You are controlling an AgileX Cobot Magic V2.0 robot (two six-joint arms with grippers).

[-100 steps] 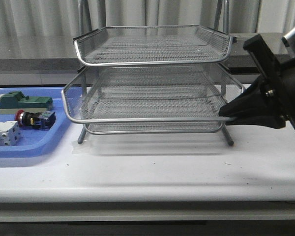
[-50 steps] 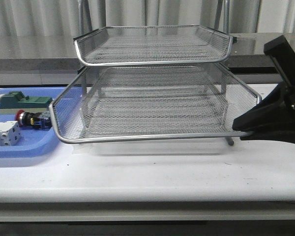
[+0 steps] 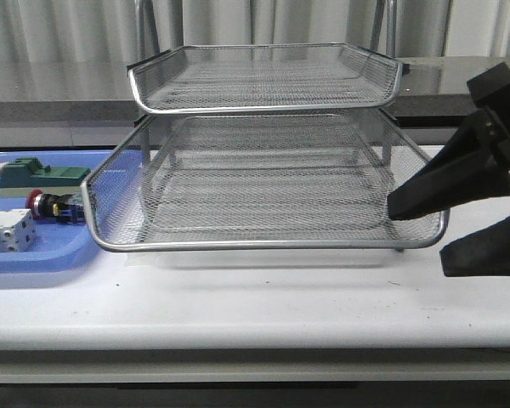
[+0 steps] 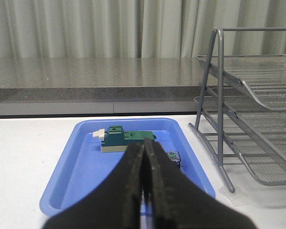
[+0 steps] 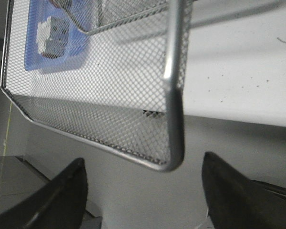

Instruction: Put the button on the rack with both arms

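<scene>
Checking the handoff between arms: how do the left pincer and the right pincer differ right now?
The left pincer is shut with its fingers pressed together; the right pincer is open, fingers spread wide. The left pincer points toward the blue tray and holds nothing; the right pincer straddles the front corner of the rack's pulled-out middle tier, not clamping it. The left does not show in the front view; the right does. Both have black fingers.

The front view faces forward, level with the tabletop (image 3: 263,297) edge. The left wrist view looks along the tabletop toward the curtain. The right wrist view sits close against the rack (image 5: 174,95). All three share the rack (image 3: 263,170).
</scene>
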